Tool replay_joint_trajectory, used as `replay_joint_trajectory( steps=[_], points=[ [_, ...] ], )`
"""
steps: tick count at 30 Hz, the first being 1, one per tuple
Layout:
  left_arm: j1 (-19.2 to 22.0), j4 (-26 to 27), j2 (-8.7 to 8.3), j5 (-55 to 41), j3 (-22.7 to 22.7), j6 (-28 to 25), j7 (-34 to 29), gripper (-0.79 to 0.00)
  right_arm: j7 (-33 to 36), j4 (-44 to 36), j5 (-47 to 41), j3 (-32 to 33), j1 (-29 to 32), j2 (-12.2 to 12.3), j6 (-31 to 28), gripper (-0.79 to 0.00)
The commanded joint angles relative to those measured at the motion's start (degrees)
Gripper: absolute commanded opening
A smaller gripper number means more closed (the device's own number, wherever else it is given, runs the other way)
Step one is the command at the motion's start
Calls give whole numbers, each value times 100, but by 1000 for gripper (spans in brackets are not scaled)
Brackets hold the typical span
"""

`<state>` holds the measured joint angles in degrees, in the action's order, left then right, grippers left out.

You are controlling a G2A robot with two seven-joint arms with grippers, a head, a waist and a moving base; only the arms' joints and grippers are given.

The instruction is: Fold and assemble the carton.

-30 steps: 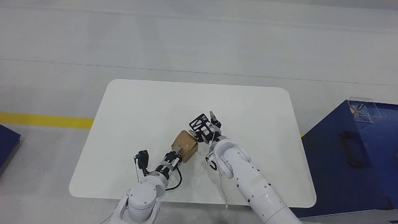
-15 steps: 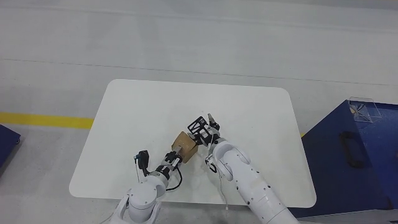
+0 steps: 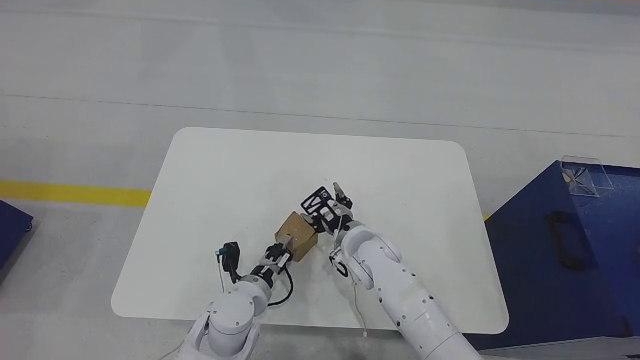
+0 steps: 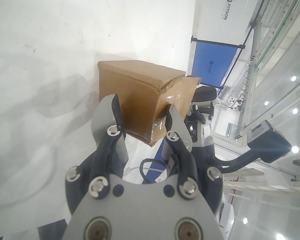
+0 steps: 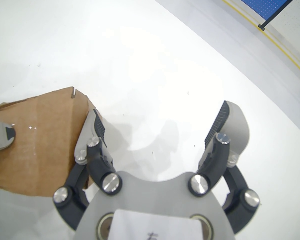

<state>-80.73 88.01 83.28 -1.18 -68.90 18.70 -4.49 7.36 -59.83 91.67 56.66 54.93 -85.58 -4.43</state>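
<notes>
Low in the top view, the left gripper (image 4: 143, 104) is pinching the cardboard carton (image 3: 297, 234). The right gripper (image 5: 160, 108) is hanging wide open, empty, probably pushing a side shut next.

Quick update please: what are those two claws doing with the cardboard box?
Left gripper shut on carton corner. Right gripper open, one finger against carton's side. Carton creased near the grip, over white table.

Carton (image 3: 297, 235): on table (image 3: 400, 170); I see it between fingers of left gripper (image 4: 142, 106).
Right gripper (image 5: 160, 116): beside carton, one finger touching it.
</notes>
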Motion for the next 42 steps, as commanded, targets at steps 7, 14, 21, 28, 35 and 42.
replay_joint_trajectory(
  steps=[7, 14, 21, 28, 35, 42],
  points=[
    [-82, 62, -8, -77, -36, -152, 11, -474, -24, -165, 42, 77, 98, 30, -107, 0],
    [-64, 47, -7, -61, -3, -105, 41, -477, 7, -124, 53, 46, 93, 17, -179, 0],
    [7, -35, -1, 3, 58, 11, 78, -477, 30, -27, 36, 37, 33, -4, -164, 0],
    [74, -133, 9, 38, 107, 80, 139, -471, 17, -5, -3, 84, 8, -8, -156, 0],
    [98, -169, 12, 61, 118, 105, 179, -468, -96, -122, -174, 226, 48, 3, -118, 0],
    [69, -146, 9, 62, 112, 77, 183, -462, -112, -358, -256, 317, 188, 47, -450, 0]
  ],
)
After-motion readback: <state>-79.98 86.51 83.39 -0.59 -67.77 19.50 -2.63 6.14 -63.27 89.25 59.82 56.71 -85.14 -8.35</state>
